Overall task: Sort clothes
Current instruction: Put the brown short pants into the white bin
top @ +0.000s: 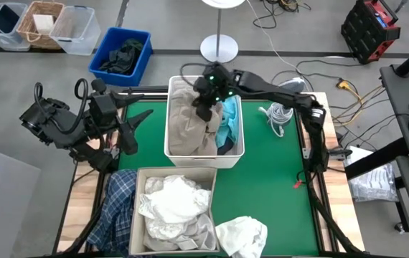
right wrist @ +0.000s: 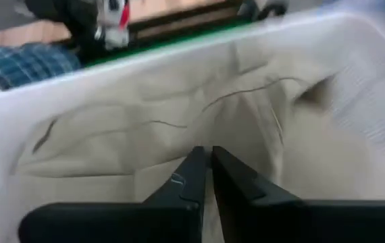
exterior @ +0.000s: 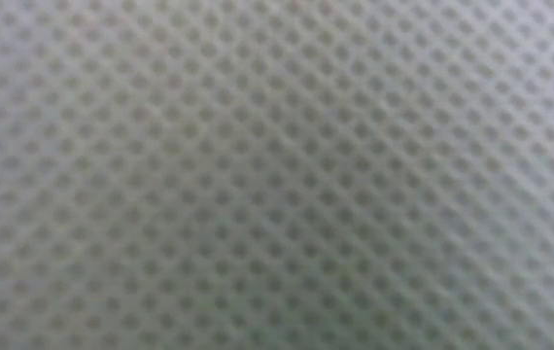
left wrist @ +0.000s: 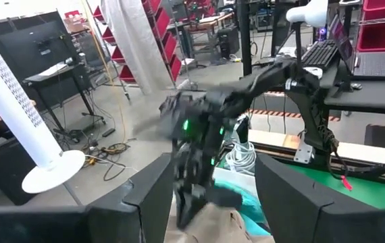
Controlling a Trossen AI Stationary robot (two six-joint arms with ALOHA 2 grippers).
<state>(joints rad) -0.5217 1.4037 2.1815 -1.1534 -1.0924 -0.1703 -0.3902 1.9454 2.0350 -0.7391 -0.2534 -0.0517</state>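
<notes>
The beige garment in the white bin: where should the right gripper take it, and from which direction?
Best from straight above, on a raised fold near the middle of the beige garment. It lies crumpled and fills most of the white bin, whose walls block any sideways approach. The right gripper already hangs over it, fingers nearly together, apparently holding nothing.

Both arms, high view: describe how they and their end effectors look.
The right arm is black, jointed tubing with green lights glowing at the wrist above its right end effector. The left arm is matching black with looped cables; its left end effector has two dark tapered fingers.
</notes>
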